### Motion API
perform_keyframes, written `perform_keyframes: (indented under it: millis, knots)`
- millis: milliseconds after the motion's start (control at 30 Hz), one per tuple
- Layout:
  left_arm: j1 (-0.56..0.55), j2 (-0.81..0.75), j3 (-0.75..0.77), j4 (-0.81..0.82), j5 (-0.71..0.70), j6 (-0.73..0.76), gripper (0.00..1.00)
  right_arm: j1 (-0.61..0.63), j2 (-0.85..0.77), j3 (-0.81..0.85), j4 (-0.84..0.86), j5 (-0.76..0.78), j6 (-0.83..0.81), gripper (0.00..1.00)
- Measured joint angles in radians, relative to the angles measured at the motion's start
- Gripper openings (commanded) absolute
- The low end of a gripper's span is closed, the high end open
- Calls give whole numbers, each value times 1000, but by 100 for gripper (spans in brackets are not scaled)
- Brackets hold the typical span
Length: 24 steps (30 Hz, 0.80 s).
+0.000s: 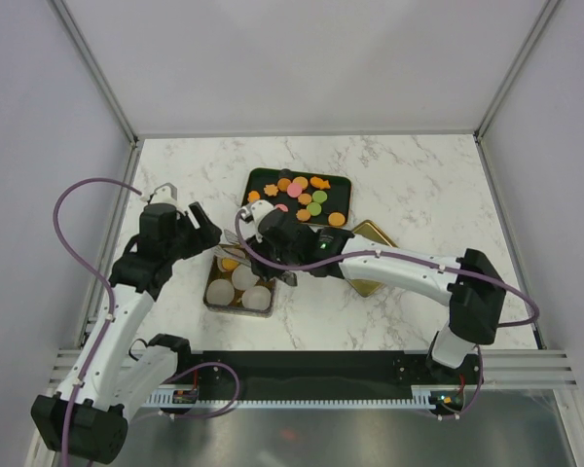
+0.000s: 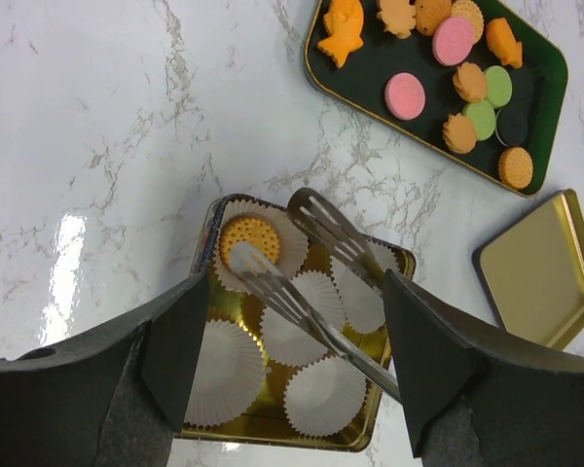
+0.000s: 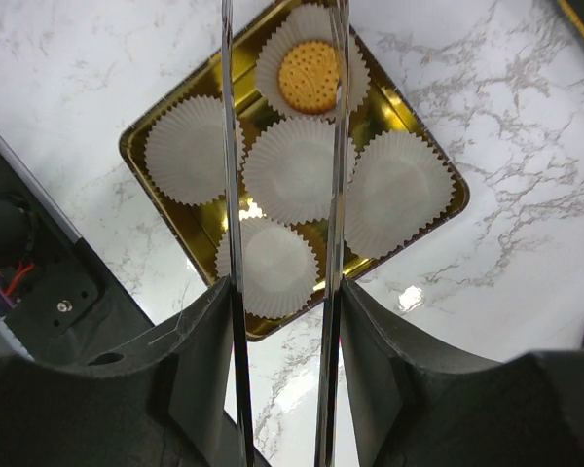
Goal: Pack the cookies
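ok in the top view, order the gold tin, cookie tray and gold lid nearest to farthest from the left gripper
From the left gripper:
1. gold tin, close by, toward the bases.
2. cookie tray, to its right, toward the far edge.
3. gold lid, farthest right, partly under the right arm.

The table (image 1: 419, 185) has a white marble-pattern surface. A square gold tin (image 3: 127, 146) stands on it and contains five white fluted paper cups (image 3: 190, 151): one at centre, four around it. Metal tongs (image 2: 321, 282) with slotted tips extend over the tin. One tip appears to rest on a corner cup, but contact cannot be confirmed. A dark rectangular tray (image 2: 550, 73) with a gold edge lies beyond the tin. A gold lid (image 2: 540, 272) lies flat beside both.
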Motion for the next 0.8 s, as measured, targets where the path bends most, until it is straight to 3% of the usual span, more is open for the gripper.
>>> perform_keyframes:
  millis: [167,433,800]
  knots:
    - [0,-18,0,6,0,0,80,-64,-69,11,-3,-5,-1,52]
    - [0,-21,0,10,11,1,80,-285,-83,10,-25,94,-18,53]
    - [0,-21,0,12,22,11,80,-407,70,13,-37,158,-66,52]
